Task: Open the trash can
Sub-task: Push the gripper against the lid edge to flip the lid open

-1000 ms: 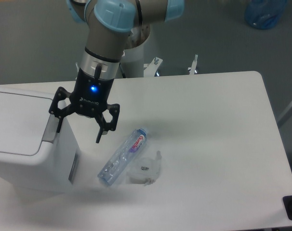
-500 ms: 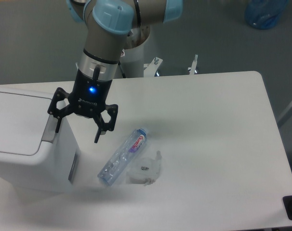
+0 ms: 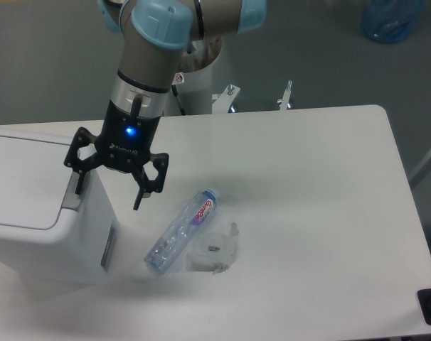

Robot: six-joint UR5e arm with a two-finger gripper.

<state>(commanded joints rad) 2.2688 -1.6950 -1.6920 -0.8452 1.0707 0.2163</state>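
The trash can point(image 3: 41, 213) is a large white boxy bin at the left of the table, its flat white lid point(image 3: 23, 177) down. A grey push tab point(image 3: 72, 193) sits on its right rim. My gripper point(image 3: 107, 200) is open and empty, pointing down. Its left finger hangs over the grey tab and its right finger point(image 3: 140, 197) hangs just right of the bin's side. I cannot tell whether the left finger touches the tab.
A clear plastic bottle point(image 3: 181, 231) with a pink label lies on the white table point(image 3: 308, 213) right of the bin. A small clear plastic piece point(image 3: 214, 250) lies beside it. The robot base point(image 3: 198, 78) stands behind the table.
My gripper has shifted a little to the left, bringing its left finger over the grey tab. It stays open. The bin, lid and bottle have not moved.
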